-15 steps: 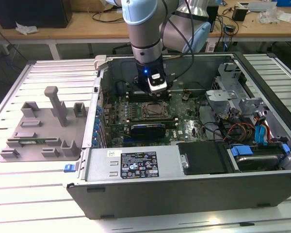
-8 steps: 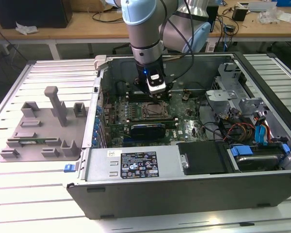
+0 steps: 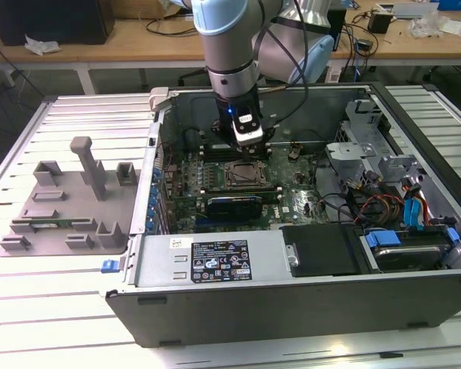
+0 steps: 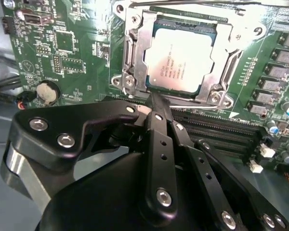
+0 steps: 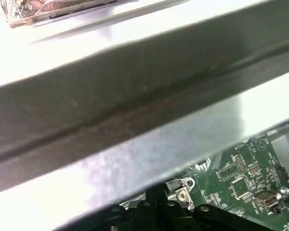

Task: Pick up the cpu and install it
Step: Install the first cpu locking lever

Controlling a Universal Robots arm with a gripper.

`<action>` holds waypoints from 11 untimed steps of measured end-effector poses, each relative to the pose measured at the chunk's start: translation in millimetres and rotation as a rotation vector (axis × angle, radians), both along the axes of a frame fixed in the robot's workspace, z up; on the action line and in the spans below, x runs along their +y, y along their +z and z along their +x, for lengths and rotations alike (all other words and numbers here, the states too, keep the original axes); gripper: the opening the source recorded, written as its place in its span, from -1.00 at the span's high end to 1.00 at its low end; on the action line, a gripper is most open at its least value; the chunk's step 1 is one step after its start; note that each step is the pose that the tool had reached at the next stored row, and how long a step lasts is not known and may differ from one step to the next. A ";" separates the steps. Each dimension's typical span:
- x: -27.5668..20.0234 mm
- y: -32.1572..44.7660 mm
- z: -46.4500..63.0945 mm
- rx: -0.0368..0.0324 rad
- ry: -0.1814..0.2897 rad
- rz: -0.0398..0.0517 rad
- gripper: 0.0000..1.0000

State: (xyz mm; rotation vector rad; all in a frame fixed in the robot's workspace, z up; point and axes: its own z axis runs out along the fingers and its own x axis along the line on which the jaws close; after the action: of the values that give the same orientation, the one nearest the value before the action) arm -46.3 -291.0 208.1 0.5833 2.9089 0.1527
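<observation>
The cpu (image 4: 179, 57) lies flat inside the open metal socket frame (image 4: 131, 62) on the green motherboard (image 4: 72, 43), its silver top facing up. In the second wrist view my gripper (image 4: 155, 102) hangs just beside the frame's edge, its black fingers (image 4: 160, 134) pressed together with nothing between them. From the exterior view the gripper (image 3: 246, 143) hovers a little behind the socket (image 3: 244, 174), inside the open computer case (image 3: 215, 265). Black finger parts (image 5: 156, 211) also show in the first wrist view.
Memory slots (image 4: 221, 132) run beside the socket, and a coin battery (image 4: 47, 92) sits on the board. A grey case wall (image 5: 135, 110) is close to the wrist. Cables and drive bays (image 3: 399, 200) are on the exterior view's right. A grey fixture tray (image 3: 69, 204) lies on the left.
</observation>
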 end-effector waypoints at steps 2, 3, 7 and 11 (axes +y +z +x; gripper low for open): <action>0.1 0.6 0.0 0.0000 0.000 0.0000 0.79; 0.5 0.7 -0.6 -0.0001 -0.001 -0.0002 0.79; 2.5 0.7 -4.0 -0.0009 -0.002 -0.0002 0.79; 4.7 0.3 -6.9 -0.0020 -0.003 -0.0001 0.79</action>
State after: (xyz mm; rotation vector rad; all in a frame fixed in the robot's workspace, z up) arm -53.2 -286.3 208.4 0.5873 2.9060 0.1527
